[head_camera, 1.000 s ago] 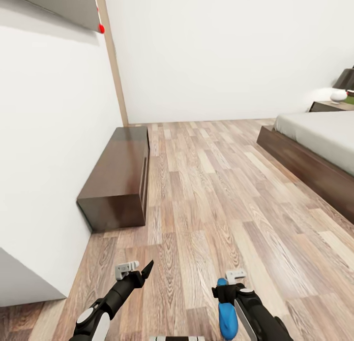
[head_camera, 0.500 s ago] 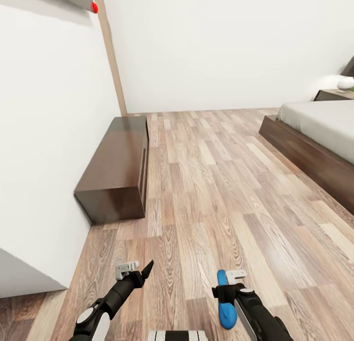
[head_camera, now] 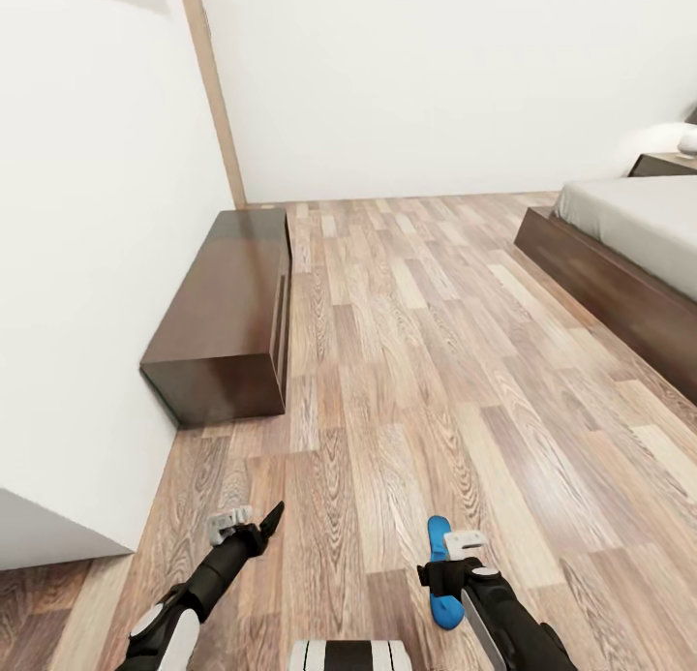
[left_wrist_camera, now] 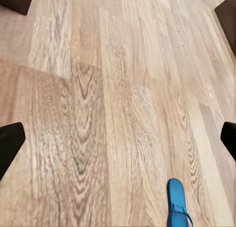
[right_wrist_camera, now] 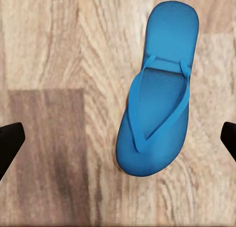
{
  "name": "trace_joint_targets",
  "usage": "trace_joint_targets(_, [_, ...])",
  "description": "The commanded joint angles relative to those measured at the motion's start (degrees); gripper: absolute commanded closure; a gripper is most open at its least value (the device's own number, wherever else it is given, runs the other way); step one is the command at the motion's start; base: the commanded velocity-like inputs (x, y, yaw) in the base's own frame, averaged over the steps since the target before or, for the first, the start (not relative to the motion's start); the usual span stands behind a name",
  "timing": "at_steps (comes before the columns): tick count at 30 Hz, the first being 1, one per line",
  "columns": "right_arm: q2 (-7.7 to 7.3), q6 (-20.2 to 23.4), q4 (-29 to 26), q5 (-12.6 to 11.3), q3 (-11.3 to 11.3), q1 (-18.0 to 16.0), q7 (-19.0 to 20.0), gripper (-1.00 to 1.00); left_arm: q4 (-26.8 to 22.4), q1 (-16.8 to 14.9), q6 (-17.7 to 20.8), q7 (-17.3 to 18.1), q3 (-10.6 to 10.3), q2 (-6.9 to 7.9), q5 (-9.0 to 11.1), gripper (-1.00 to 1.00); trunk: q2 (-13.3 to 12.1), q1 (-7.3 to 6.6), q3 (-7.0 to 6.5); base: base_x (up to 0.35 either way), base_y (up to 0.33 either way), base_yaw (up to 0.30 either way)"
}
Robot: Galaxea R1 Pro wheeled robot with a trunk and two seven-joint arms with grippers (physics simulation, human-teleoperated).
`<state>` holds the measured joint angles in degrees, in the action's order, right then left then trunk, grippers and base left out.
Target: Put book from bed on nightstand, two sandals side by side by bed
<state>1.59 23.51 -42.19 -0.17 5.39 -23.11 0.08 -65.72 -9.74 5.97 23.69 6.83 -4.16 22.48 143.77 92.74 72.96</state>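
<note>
Head view: wood-plank floor [head_camera: 426, 361], matte and grainy, with white walls around it. A long low dark dresser [head_camera: 227, 318] runs along the wall at 10 o'clock, glossy and boxy. The bed [head_camera: 629, 255] sits at 2 o'clock, an off-white mattress on a dark brown platform; the corner of a nightstand [head_camera: 666, 164] shows just beyond it. The book is not visible from here. The left hand [head_camera: 242, 524] is at 7 o'clock, fingers parted, holding nothing. The right hand [head_camera: 455, 545] is at 5 o'clock, directly over one blue sandal [head_camera: 440, 579] that lies flat on the floor; how wide it is open is hard to read from this angle.

Left wrist view: both dark fingertips [left_wrist_camera: 10, 146] sit at the frame edges, so the hand is wide open and empty. Bare planks lie below it, and the sandal's tip [left_wrist_camera: 176, 202] is near the edge.

Right wrist view: fingertips [right_wrist_camera: 10, 143] are wide apart and not gripping. The sandal [right_wrist_camera: 157, 92] lies between and below them, strap side up, a smooth rubbery sole with a thin Y-strap.

Judgement: the sandal step is in hand, pre-grasp. The next move needs a descent, with the fingers closing across the sole's edges or the strap; a thin flat sole on the floor leaves little to pinch. The sandal is well away from the bed, so a carry is still needed.
</note>
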Motion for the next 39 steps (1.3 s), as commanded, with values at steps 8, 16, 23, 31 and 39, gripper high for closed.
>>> trace_joint_targets(8, [-0.05, 0.31, -0.08, -0.07, 0.06, -0.01, 0.01, -1.00, -6.61, -0.02, 15.73, 4.19, 0.80, 6.21, 13.91, -1.00, 0.02, -0.01, 0.04, 0.000, 0.000, 0.000])
trace_joint_targets(16, [-0.05, 0.34, -0.08, -0.06, 0.06, -0.01, 0.01, -1.00, -6.79, -0.02, 19.02, 10.39, 0.82, 9.20, 19.05, -1.00, 0.02, -0.01, 0.04, 0.000, 0.000, 0.000])
trace_joint_targets(23, [-0.08, 0.33, -0.08, -0.01, 0.06, -0.01, 0.01, -1.00, -6.71, -0.02, 21.86, 10.99, 0.82, 9.40, 19.83, -1.00, 0.11, 0.17, 1.59, 0.000, 0.000, 0.000])
trace_joint_targets(31, [-0.10, 0.34, -0.09, -0.01, 0.06, -0.01, 0.01, -1.00, -6.70, -0.02, 22.06, 11.03, 0.61, 9.35, 19.88, -1.00, 0.22, 0.38, 3.37, 0.000, 0.000, 0.000])
trace_joint_targets(39, [-0.10, 0.31, -0.12, -0.01, 0.06, -0.01, 0.01, -1.00, -6.70, -0.02, 22.06, 11.03, 0.45, 9.27, 19.81, -1.00, 0.32, 0.58, 5.14, 0.000, 0.000, 0.000])
